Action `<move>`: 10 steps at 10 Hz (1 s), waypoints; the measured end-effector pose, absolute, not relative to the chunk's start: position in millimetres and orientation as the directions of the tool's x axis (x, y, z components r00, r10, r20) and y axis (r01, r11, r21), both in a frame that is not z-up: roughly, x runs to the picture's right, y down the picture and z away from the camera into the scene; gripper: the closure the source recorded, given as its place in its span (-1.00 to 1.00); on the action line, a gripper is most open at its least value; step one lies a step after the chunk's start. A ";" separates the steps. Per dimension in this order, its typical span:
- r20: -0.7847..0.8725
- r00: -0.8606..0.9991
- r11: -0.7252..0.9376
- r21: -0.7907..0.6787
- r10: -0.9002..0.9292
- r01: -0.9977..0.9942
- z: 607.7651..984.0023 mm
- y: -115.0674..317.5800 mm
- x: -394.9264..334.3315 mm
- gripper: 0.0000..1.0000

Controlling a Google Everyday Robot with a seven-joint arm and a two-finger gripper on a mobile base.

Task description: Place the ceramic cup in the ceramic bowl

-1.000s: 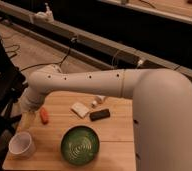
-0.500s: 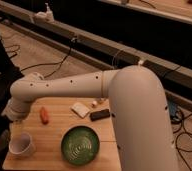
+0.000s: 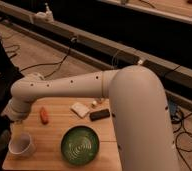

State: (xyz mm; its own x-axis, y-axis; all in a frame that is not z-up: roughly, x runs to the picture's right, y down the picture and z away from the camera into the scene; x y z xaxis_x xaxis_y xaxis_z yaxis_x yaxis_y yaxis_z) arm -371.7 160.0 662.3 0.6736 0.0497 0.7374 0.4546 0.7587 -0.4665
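One ceramic cup [image 3: 21, 145] stands near-left on the worktop [image 3: 54, 131], apart from one ceramic bowl [image 3: 80, 145] to its right. The hand [image 3: 17, 120] hangs just above the cup; whether it grips cannot be told.

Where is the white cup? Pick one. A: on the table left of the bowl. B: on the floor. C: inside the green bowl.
A: the cup stands on the table, left of the bowl and apart from it; the gripper hangs just above the cup.

The gripper [image 3: 17, 119] seems mostly hidden under the arm [image 3: 69, 88], above the cup [image 3: 22, 145].
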 end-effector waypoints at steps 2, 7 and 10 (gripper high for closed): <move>0.722 0.684 0.741 -0.517 0.107 0.429 674.3 176.8 -364.8 -0.60; 0.715 0.636 0.693 -0.616 0.290 0.376 697.5 216.0 -374.9 -0.60; 0.715 0.628 0.671 -0.631 0.308 0.389 714.6 234.9 -378.1 -0.18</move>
State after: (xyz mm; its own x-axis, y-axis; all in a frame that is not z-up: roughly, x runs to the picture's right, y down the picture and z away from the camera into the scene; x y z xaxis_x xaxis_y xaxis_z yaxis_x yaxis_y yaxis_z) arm -378.1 234.9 714.6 0.6277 0.3081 0.7149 0.3889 0.6715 -0.6308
